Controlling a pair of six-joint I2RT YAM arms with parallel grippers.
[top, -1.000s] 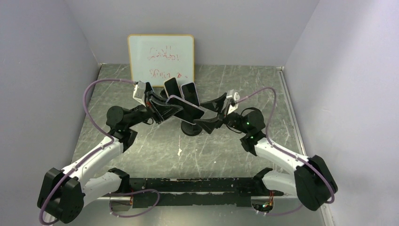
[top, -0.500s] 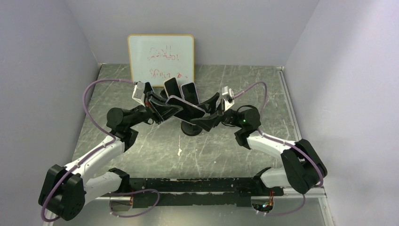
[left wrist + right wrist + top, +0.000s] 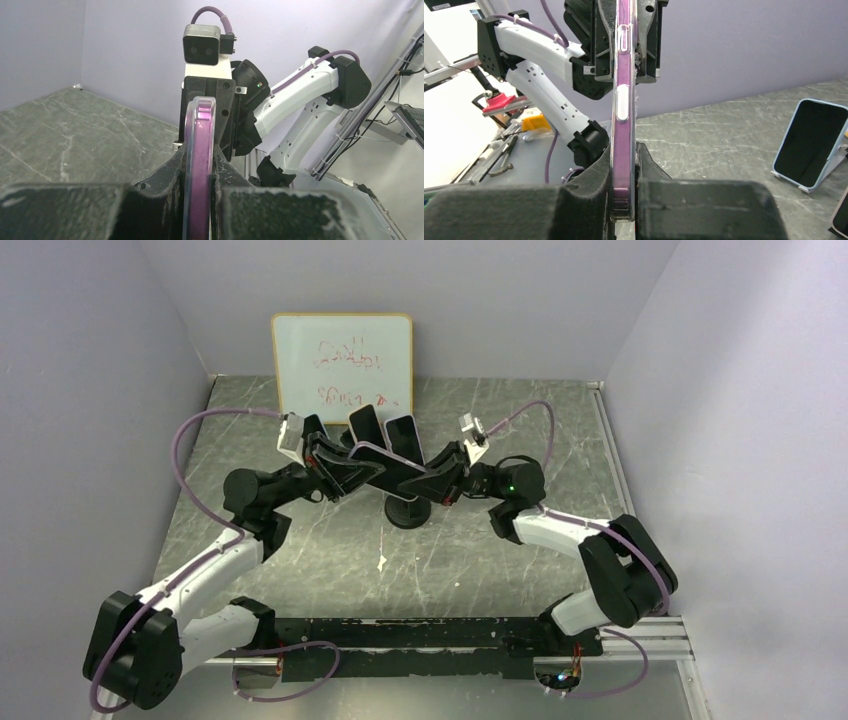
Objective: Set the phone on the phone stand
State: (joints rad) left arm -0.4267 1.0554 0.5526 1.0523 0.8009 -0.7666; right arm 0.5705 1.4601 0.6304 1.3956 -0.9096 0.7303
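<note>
- Centrally, in the upper middle of the frame, a purple-cased slim phone (image 3: 392,462) hangs above the black round-based phone stand (image 3: 405,513).
- Its 2 ends are pinched by the left gripper (image 3: 199,167) and the right gripper (image 3: 624,165).

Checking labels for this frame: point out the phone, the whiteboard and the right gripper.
phone (image 3: 623,102): right wrist view, side button.
whiteboard (image 3: 342,370): top view, middle of its face.
right gripper (image 3: 622,160): right wrist view, midway between fingertips.
</note>
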